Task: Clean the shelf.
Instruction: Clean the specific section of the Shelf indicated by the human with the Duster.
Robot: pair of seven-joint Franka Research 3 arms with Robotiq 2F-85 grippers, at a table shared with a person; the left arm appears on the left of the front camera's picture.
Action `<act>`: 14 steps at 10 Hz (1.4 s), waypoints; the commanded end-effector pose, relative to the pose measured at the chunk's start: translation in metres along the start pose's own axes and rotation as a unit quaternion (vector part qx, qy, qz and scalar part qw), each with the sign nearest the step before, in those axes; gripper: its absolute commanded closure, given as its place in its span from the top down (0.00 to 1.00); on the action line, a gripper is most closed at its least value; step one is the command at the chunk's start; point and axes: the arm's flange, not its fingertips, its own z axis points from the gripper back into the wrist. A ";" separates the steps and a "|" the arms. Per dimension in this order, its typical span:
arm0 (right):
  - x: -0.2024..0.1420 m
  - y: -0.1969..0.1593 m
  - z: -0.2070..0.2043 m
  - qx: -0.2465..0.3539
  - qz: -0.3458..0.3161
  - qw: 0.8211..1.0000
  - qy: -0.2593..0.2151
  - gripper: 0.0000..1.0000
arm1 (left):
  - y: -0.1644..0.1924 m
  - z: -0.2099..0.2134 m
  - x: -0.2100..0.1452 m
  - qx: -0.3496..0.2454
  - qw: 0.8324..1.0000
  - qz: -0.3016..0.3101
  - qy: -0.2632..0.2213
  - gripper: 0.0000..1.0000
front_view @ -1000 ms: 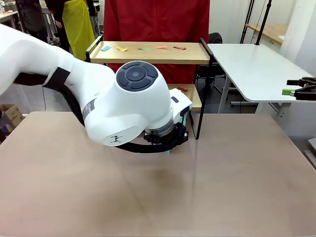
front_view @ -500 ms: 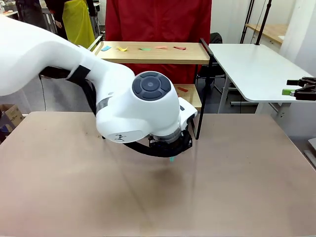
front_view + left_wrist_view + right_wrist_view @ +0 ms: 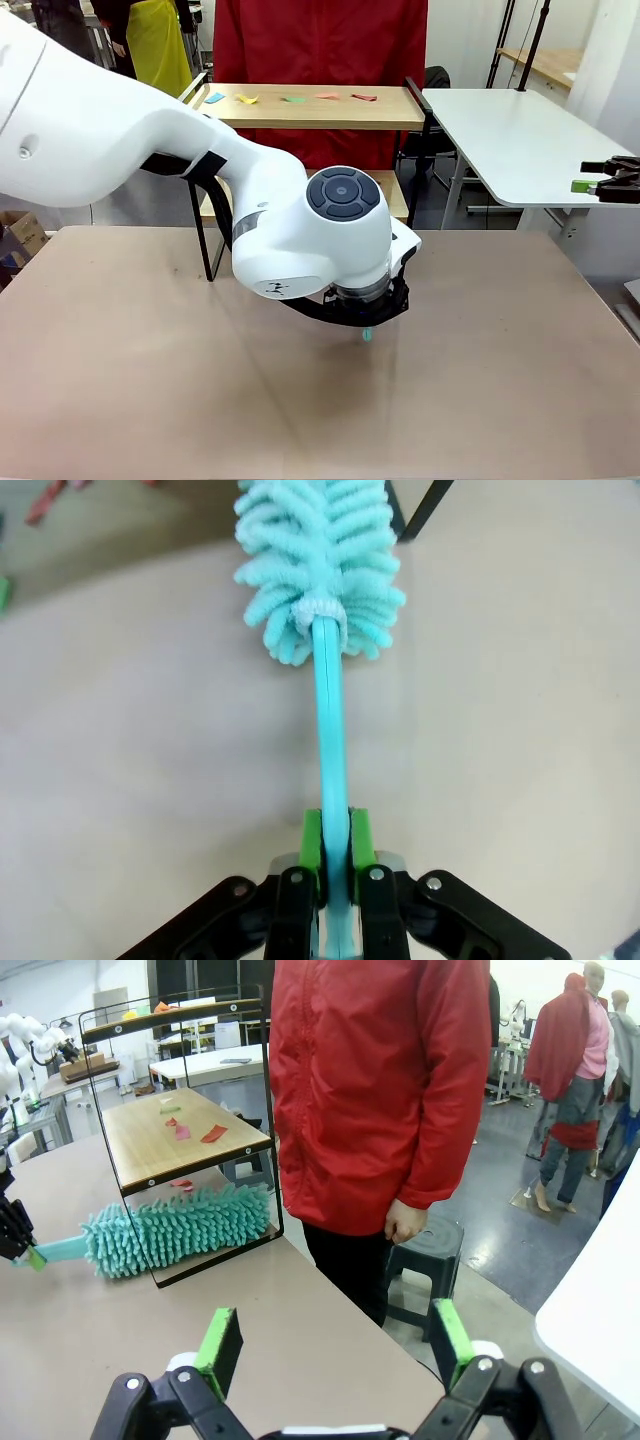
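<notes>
- Duster (image 3: 320, 570): head = teal chenille-type cloth, thick fuzzy loops, matt; handle = smooth teal plastic w/ slight sheen.
- Left gripper (image 3: 335, 828): black links, matt, plastic or metal – can't tell; green pads look rubbery, matt.
- Right gripper (image 3: 336, 1345): black matt body, silvery screw heads, green matt pads.
- Shelf (image 3: 395, 108): boards light wood, smooth, satin; frame thin black metal, semi-gloss.
- Table (image 3: 480, 380): beige top, smooth, low sheen, faint reflections.
- Left arm (image 3: 100, 130): white plastic shell, glossy; dark grey matt joint cap.
- Person's jacket (image 3: 380, 1090): red cloth, smooth, slight sheen.
- Side table (image 3: 500, 140): white top, smooth.
</notes>
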 end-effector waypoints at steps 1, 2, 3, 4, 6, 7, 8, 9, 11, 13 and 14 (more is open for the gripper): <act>0.009 0.003 -0.003 -0.007 -0.006 1.000 0.004 1.00 | 0.008 0.005 -0.006 0.003 1.000 -0.006 -0.007 0.13; 0.009 0.003 -0.003 -0.007 -0.006 1.000 0.004 1.00 | 0.000 0.000 0.000 0.000 1.000 0.000 0.000 0.13; 0.009 0.003 -0.003 -0.007 -0.006 1.000 0.004 1.00 | 0.006 0.001 -0.003 0.001 1.000 0.009 -0.001 0.13; 0.009 0.003 -0.003 -0.007 -0.006 1.000 0.004 1.00 | 0.009 0.004 -0.004 0.000 1.000 0.010 0.005 0.13; 0.009 0.003 -0.003 -0.007 -0.006 1.000 0.004 1.00 | 0.018 0.007 -0.004 0.010 1.000 0.018 0.006 0.13; 0.009 0.003 -0.003 -0.007 -0.006 1.000 0.004 1.00 | 0.025 0.011 -0.004 0.018 1.000 0.019 0.009 0.13; 0.009 0.003 -0.003 -0.007 -0.006 1.000 0.004 1.00 | 0.032 0.014 -0.002 0.023 0.999 0.023 0.008 0.13; 0.009 0.003 -0.003 -0.007 -0.006 1.000 0.004 1.00 | 0.040 0.019 0.001 0.029 0.999 0.023 0.008 0.13; 0.009 0.003 -0.003 -0.007 -0.006 1.000 0.004 1.00 | 0.063 0.023 0.003 0.047 0.999 0.025 0.008 0.13; 0.009 0.003 -0.003 -0.007 -0.006 1.000 0.004 1.00 | 0.087 0.027 0.002 0.069 0.997 0.026 0.007 0.13; 0.009 0.003 -0.003 -0.007 -0.006 1.000 0.004 1.00 | 0.099 0.028 0.000 0.077 0.997 0.027 0.010 0.13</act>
